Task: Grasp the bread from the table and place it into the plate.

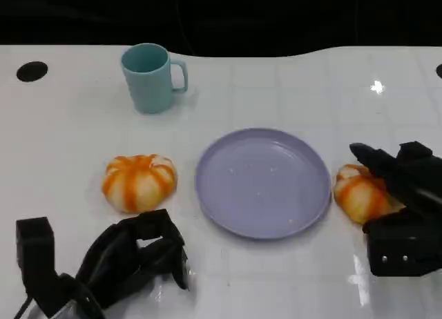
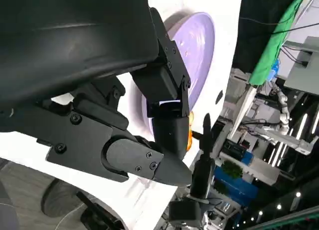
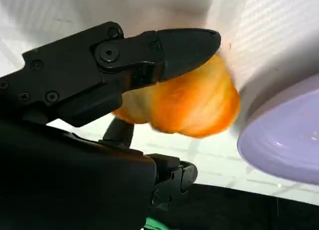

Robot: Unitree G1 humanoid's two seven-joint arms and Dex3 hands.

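Lower left of the head view: left hand [image 1: 135, 260] is held above the table [image 1: 290, 77], fingers loosely curled, holding nothing. At right, right hand [image 1: 400, 195] is closing its fingers around a bun [image 1: 359, 195] just beside the plate [image 1: 262, 183], apparently to lift it across; full clamping cannot be confirmed. A second bun [image 1: 139, 182] is lying left of the plate, a cup [image 1: 148, 77] upper left.

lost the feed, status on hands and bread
Left hand closed, idle. Right hand closing around right bread, not lifted. Plate bare. Nothing blocking.
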